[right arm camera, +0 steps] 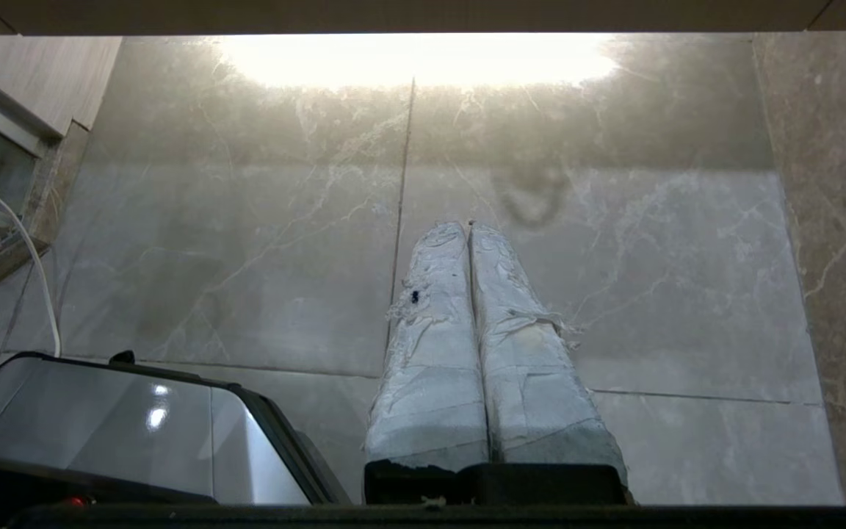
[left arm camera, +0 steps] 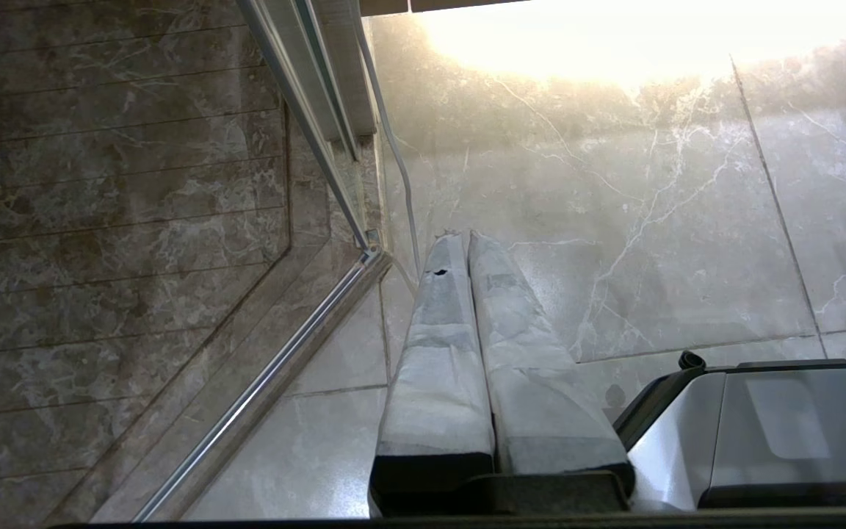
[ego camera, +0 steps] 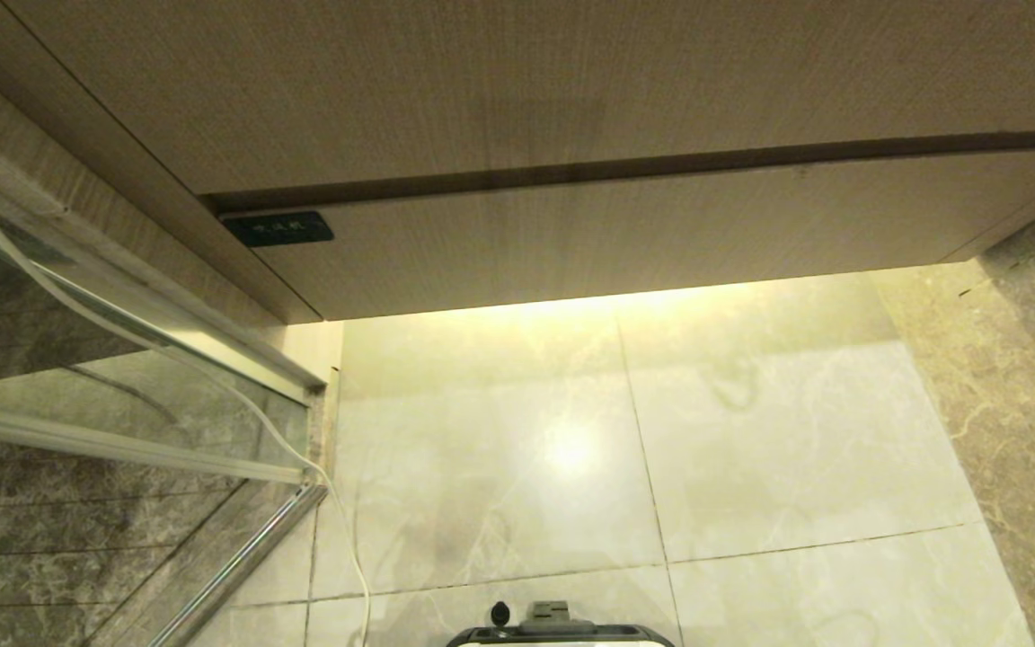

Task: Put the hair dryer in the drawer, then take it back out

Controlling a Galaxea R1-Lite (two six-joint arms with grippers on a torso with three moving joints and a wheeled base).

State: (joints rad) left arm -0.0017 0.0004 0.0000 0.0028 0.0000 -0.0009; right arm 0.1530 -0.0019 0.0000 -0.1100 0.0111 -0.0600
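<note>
- Head view: wide, handleless light wood-grain drawer [ego camera: 625, 247] sits closed above the pale marble floor [ego camera: 571, 449]; neither claw nor any hair dryer shows.
- Left wrist view: left gripper [left arm camera: 460, 236], fingers pressed together, empty, hangs over floor.
- Right wrist view: right gripper [right arm camera: 469, 226], likewise closed and empty, points at floor; drawer lies up and ahead of it.

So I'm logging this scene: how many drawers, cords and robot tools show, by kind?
Drawer: 1, closed
White cord: 1
Tools: 2, left tool and right tool, both shut and empty
Hair dryer: 0 in view
Total: 4
</note>
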